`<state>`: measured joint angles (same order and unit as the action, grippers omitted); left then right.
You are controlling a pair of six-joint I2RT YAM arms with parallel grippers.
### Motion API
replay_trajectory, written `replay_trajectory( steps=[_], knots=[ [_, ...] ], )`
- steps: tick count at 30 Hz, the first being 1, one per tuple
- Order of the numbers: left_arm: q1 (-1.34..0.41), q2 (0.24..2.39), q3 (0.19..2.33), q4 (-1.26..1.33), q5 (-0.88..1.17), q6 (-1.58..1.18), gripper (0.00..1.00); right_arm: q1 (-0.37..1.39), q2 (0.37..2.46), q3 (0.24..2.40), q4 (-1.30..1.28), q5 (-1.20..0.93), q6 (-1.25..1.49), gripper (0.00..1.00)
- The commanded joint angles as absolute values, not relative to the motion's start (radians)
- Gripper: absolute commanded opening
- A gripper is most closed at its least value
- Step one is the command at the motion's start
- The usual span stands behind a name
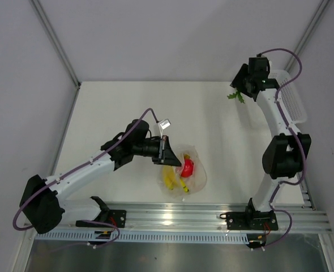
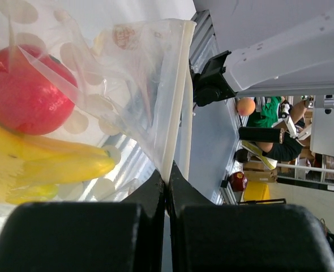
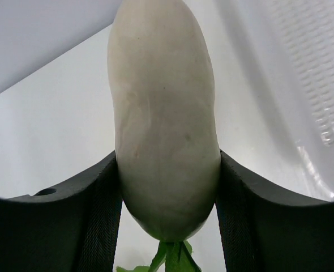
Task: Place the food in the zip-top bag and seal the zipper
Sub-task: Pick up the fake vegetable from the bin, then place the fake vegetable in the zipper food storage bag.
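Clear plastic of the zip-top bag (image 1: 194,170) lies on the white worktop (image 1: 127,102) near the front rail, between the two arm bases; the yellow banana bunch (image 1: 170,179) and the round red fruit (image 1: 188,166) sit inside it, touching each other, with the fruit on the far side of the bananas.

Left hand (image 2: 166,180): closed completely, pinching the bag's edge; the zipper (image 2: 177,96), a pale strip, runs straight up from the pinch point in the wrist view; the bag film is crinkled and carries faint whitish round marks; whether the zipper is pressed shut along its length cannot be told.

Right hand (image 3: 167,170): at the far right corner of the worktop, well apart from the bag; its two dark fingers (image 3: 93,221) are clamped on the white radish (image 3: 161,85), one on each side of the body; the green leaves (image 1: 235,96) emerge at the palm end of the radish, and show in the top view just beside the hand; the radish is outside the bag; whether it touches the worktop cannot be told.

White mesh basket (image 1: 294,99): along the right edge of the worktop, just beside the right arm; in the right wrist view its mesh wall appears to the right of the radish, apart from it.
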<state>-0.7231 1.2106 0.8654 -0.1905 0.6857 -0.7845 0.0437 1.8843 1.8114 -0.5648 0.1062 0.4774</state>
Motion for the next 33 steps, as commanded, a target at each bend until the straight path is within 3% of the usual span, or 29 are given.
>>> replay_trajectory(
  steps=[1, 15, 25, 33],
  knots=[
    [-0.713, 1.166, 0.854, -0.210, 0.661, -0.767, 0.01, 0.112, 1.712, 1.753, -0.584, 0.107, 0.450, 0.00],
    [-0.716, 1.046, 0.727, -0.205, 0.597, -0.790, 0.01, 0.313, 1.091, 1.287, -0.736, -0.244, 0.408, 0.00],
    [-0.716, 1.097, 0.926, -0.508, 0.632, -0.586, 0.01, 0.500, 0.917, 1.169, -0.844, -0.391, 0.403, 0.00],
    [-0.716, 1.086, 0.893, -0.468, 0.592, -0.601, 0.01, 0.586, 0.827, 1.181, -0.930, -0.491, 0.454, 0.00]
  ],
)
